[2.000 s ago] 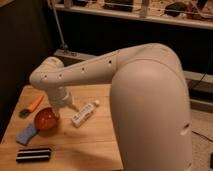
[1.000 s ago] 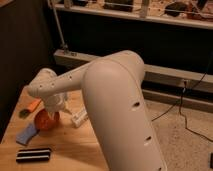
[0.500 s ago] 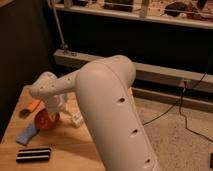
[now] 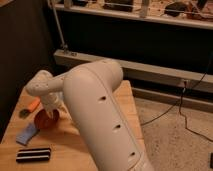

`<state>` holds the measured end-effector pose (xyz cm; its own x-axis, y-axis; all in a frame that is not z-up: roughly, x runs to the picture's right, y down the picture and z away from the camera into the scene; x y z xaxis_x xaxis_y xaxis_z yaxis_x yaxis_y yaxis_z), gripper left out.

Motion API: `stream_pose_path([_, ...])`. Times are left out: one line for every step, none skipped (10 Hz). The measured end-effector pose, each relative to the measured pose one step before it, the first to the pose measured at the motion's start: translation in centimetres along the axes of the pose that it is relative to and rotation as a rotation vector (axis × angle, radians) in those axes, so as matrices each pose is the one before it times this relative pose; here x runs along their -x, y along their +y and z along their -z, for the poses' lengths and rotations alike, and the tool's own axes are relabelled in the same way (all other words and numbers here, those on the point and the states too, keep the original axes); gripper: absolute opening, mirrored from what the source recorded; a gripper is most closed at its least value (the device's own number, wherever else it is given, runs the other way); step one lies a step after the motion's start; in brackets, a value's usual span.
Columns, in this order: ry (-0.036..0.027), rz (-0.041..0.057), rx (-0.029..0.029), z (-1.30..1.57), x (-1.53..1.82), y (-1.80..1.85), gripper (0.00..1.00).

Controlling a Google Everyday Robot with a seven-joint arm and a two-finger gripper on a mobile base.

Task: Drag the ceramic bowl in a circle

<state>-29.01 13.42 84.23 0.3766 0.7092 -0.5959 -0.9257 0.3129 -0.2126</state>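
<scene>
The ceramic bowl (image 4: pixel 45 121) is small, round and glossy orange-red. It sits on the left part of the wooden table (image 4: pixel 65 150). My gripper (image 4: pixel 50 112) hangs from the white arm (image 4: pixel 95 100) and reaches down onto the bowl's upper right rim, covering part of it. The arm's large white body fills the middle of the view and hides the table behind it.
A flat blue sponge (image 4: pixel 27 134) lies just left of and below the bowl. A black ridged bar (image 4: pixel 33 154) lies near the front edge. An orange object (image 4: pixel 33 105) and a small dark round thing (image 4: pixel 23 113) lie to the upper left. The table's left edge is close.
The arm's bulk has swung left and away from the camera, now hiding the white bottle that lay right of the bowl. The gripper has come down onto the bowl, which has barely shifted.
</scene>
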Motion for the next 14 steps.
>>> stream_pose_path([0.00316,0.00746,-0.00625,-0.499,0.681,0.34,0.26])
stream_pose_path([0.00416,0.00258,-0.00401,-0.147,0.262,0.107,0.18])
stream_pose_path([0.00233,0.00376,-0.00034,-0.065,0.365,0.255,0.08])
stream_pose_path([-0.00367,0.01023,0.00625,0.098,0.672,0.683,0.01])
stream_pose_path([-0.00463,0.0125,0.00298,0.305,0.594,0.595,0.0])
stream_pose_path([-0.00412,0.01251,-0.00051,0.386,0.688,0.482,0.0])
stream_pose_path([-0.00454,0.0093,-0.00632,0.336,0.611,0.187,0.0])
stream_pose_path([-0.00366,0.01124,-0.02613,0.196,1.062,-0.1,0.0])
stream_pose_path([0.00036,0.003,-0.02232,-0.035,0.788,-0.379,0.0])
stream_pose_path([0.00357,0.00035,-0.01965,-0.236,0.738,-0.414,0.0])
stream_pose_path([0.00643,-0.00285,-0.02408,-0.371,1.209,-0.547,0.0])
stream_pose_path([0.00392,-0.00755,-0.01199,-0.224,0.712,-0.503,0.0])
stream_pose_path([0.00343,-0.01888,-0.01856,-0.148,1.055,-1.115,0.0])
stream_pose_path([0.00372,-0.02743,-0.02383,-0.008,0.8,-1.756,0.0])
